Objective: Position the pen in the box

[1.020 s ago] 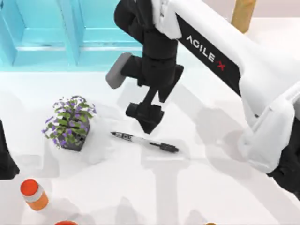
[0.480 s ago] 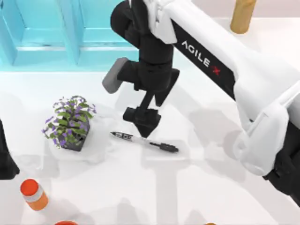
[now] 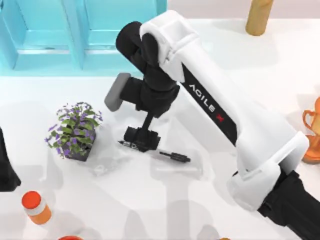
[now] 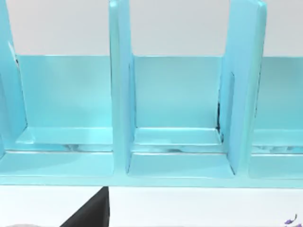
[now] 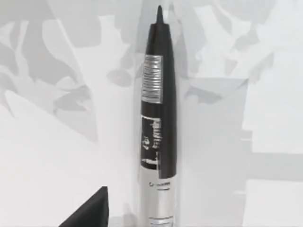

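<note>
Here, the right gripper [image 3: 142,139] is sitting low over the pen [image 3: 172,156] at table centre, at three o'clock from the plant [image 3: 75,130]; whether its jaws are gripping cannot be determined. For a sound grasp, I judge the jaws should be straddling the barrel squarely near its middle. The pen [image 5: 158,118] is lying flat, showing a white-grey barrel, black print and dark pointed tip; the box [image 4: 177,118] is standing at eleven o'clock.

Worktop [image 3: 165,200]: white, crossed by grey shadows.
Potted plant [image 3: 75,129]: green leaves and small purple flowers in a dark pot, standing on the left part of the worktop.
Orange bottle [image 3: 36,207]: white band round it, red-orange cap, near the front left corner, well apart from the plant.
Tan bottle [image 3: 258,16]: at the back right, cut by the edge.
Orange jug [image 3: 312,131]: at the right edge, partly cut off.
</note>
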Robot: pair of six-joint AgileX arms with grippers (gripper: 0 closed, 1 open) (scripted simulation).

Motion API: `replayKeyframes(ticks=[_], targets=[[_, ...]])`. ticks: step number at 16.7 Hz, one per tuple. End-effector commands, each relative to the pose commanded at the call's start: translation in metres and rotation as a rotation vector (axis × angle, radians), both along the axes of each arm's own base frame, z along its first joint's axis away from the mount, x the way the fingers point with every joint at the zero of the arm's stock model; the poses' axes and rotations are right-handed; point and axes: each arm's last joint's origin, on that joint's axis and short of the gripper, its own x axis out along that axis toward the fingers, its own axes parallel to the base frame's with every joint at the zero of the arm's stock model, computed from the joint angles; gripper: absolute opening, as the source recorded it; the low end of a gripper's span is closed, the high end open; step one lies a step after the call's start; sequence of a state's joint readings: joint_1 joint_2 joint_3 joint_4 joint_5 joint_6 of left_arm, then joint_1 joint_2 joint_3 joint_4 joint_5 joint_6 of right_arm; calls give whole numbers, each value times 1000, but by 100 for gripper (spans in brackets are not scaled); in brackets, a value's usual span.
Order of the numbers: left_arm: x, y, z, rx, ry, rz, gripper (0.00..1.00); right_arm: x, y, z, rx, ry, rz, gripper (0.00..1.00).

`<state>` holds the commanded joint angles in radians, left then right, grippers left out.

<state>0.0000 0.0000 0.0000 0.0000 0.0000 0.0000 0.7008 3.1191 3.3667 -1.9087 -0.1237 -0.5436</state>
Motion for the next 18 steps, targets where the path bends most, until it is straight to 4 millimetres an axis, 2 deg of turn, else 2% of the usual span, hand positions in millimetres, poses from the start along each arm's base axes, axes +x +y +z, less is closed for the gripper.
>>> replayKeyframes(ticks=[3, 6, 11, 18], targets=[[0, 0, 0, 0, 0, 0, 100, -8, -2, -24, 0, -1, -1, 100], [0, 0, 0, 0, 0, 0, 100, -14, -3, -39, -2, 2, 0, 100], [0, 0, 0, 0, 0, 0, 100, -14, -4, -41, -2, 2, 1, 100], [0, 0, 0, 0, 0, 0, 100, -14, -4, -41, -2, 2, 1, 47]])
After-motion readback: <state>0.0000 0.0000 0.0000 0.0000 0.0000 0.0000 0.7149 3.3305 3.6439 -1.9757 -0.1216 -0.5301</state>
